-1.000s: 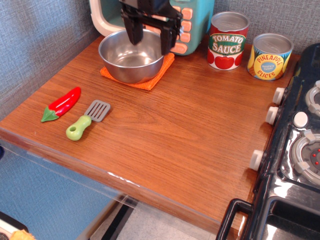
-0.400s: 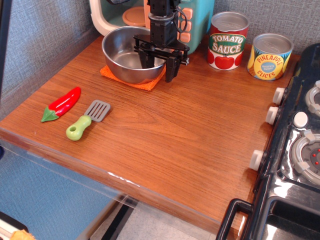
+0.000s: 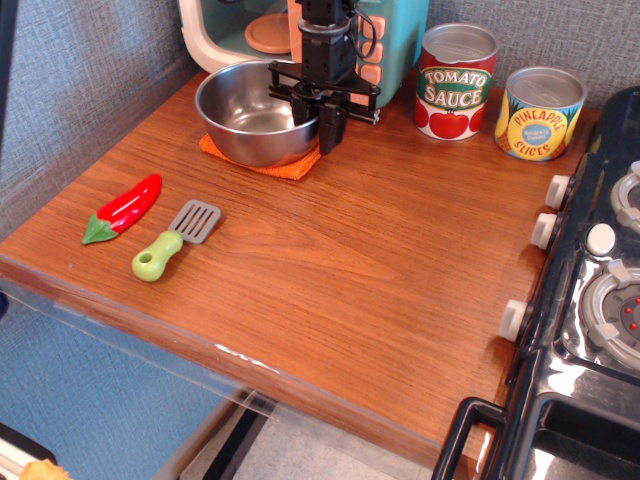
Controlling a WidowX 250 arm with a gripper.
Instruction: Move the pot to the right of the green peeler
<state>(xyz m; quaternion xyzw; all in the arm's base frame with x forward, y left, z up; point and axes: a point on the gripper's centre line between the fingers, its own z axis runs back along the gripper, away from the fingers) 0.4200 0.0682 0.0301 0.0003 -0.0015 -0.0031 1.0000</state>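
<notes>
The pot (image 3: 250,118), a wide shiny steel bowl, sits on an orange cloth (image 3: 283,164) at the back left of the wooden counter. My gripper (image 3: 322,134) hangs straight down at the pot's right rim. Its two black fingers are closed together on that rim, one inside and one outside. The pot still rests on the cloth. The green peeler (image 3: 168,246) lies near the front left edge, well apart from the gripper, its grey slotted head pointing up and right.
A red chili (image 3: 125,208) lies left of the peeler. A tomato sauce can (image 3: 456,82) and a pineapple can (image 3: 540,113) stand at the back right. A teal toy appliance (image 3: 395,40) stands behind the pot. A black stove (image 3: 600,290) borders the right side.
My gripper came down over the pot's right rim with its fingers apart, then closed them on the rim. The pot shifted slightly left on the cloth.
</notes>
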